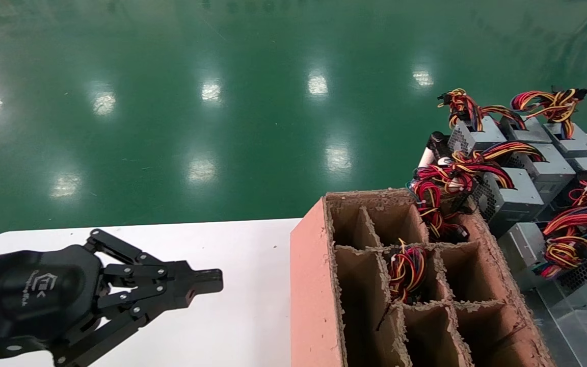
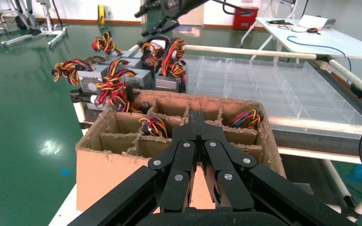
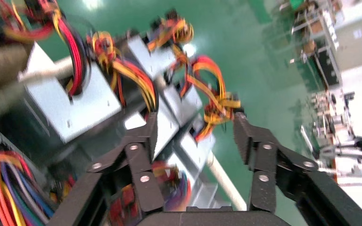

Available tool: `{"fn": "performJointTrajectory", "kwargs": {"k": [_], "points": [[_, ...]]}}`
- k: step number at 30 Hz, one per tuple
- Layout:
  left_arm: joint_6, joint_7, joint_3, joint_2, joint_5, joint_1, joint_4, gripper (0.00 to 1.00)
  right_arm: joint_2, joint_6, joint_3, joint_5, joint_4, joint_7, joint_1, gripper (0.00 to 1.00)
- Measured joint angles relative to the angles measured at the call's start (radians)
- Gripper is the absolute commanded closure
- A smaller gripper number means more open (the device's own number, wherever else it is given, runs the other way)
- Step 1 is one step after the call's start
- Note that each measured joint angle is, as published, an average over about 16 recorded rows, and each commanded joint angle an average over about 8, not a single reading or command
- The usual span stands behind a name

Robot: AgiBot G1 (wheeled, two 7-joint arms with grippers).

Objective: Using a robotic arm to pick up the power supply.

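Note:
Several grey metal power supplies (image 1: 507, 196) with red, yellow and black cable bundles are stacked at the right, behind a divided cardboard box (image 1: 319, 285). A cable bundle (image 1: 406, 270) sticks out of one middle cell of the box. My right gripper (image 3: 195, 125) is open and hovers over the stack; a grey power supply (image 3: 169, 117) and its orange-yellow cables (image 3: 217, 106) lie below the gap between its fingers. I cannot tell whether it touches them. The left wrist view shows that right gripper (image 2: 162, 19) above the supplies. My left gripper (image 1: 212, 280) is shut and empty over the white table, pointing at the box (image 2: 122, 174).
The white table (image 1: 222, 244) ends at a green floor (image 1: 222, 127) beyond. Clear plastic divided trays (image 2: 264, 80) lie beside the supplies on a rack with white pipe rails (image 3: 221, 179). A second table with cables (image 2: 320, 37) stands farther off.

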Motion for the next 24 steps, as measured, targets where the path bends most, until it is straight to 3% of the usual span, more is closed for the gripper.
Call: {"fn": "performJointTrajectory", "kwargs": {"k": [12,22,24], "points": [[0.0,0.0,0.0,0.0,0.0,0.0,0.0,1.0,-0.027,-0.035,0.044,0.146,0.0,-0.079,0.005,0.0],[0.0,0.0,0.0,0.0,0.0,0.0,0.0,1.0,-0.077,-0.123,0.051,0.247,-0.008,-0.085,-0.018,0.0],[0.0,0.0,0.0,0.0,0.0,0.0,0.0,0.88,-0.089,-0.144,0.052,0.268,-0.01,-0.084,-0.024,0.0]]}}
